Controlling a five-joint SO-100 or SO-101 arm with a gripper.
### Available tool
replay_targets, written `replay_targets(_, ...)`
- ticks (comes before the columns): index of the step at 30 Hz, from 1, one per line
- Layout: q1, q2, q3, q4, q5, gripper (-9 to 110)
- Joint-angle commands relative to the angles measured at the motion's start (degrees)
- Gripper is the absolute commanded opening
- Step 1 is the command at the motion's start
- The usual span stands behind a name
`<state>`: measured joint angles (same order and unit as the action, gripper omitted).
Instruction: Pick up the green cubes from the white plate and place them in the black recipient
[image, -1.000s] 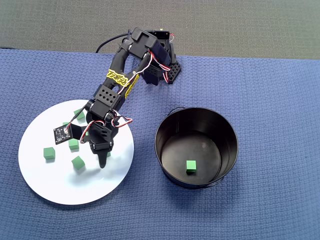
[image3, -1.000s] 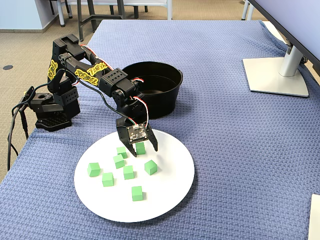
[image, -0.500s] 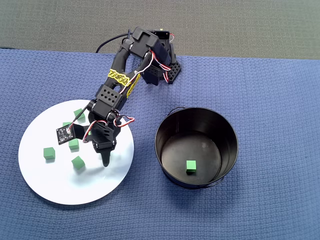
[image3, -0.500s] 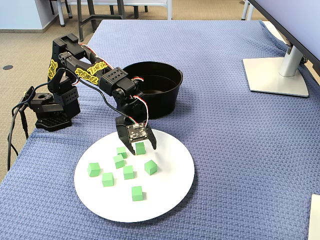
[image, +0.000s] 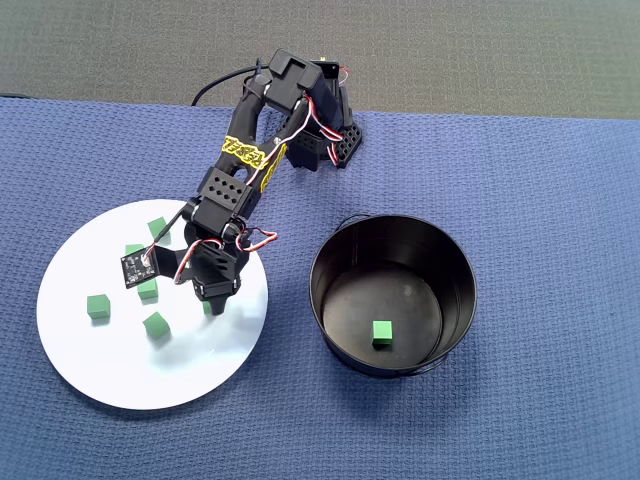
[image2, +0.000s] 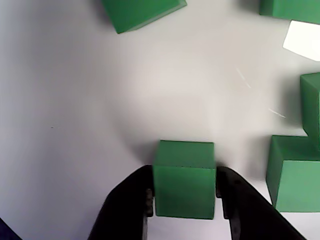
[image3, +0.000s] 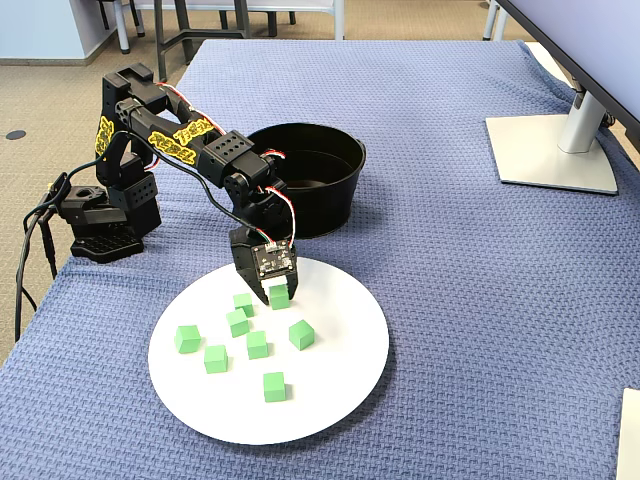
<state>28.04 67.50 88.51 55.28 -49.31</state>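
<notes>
Now the fingers (image2: 125, 200) pinch one green cube (image2: 184, 180) — just above the white plate (image2: 75, 125).

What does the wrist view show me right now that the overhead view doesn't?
Only the wrist view shows the two black fingers pressed against both sides of a green cube. Only the overhead view shows the black recipient with one cube already inside, plus the arm's base. Both show the white plate with loose green cubes on it.

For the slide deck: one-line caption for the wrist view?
Gripper shut on a green cube over the white plate, other cubes nearby.
</notes>
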Motion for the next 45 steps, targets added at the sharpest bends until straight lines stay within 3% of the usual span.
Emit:
replay_targets(1, -0.3, 3.0, -1.4, -1.3, 1.1, 0)
replay_targets(7, 0.1, 6.2, -1.1, 0.3, 3.9, 0)
replay_targets(19, -1.1, 42.5, 5.6, 17.2, 19.1, 0)
replay_targets(29, -20.9, 60.9, 16.5, 12.7, 38.1, 0)
replay_targets(36, -40.9, 53.0, 22.0, 5.1, 43.3, 0)
replay_targets(42, -46.6, 45.6, 21.8, 1.1, 46.2, 0)
replay_targets(43, -46.7, 44.8, 21.7, 1.1, 46.0, 6)
replay_targets(45, -47.5, 44.8, 22.3, 1.3, 42.8, 38)
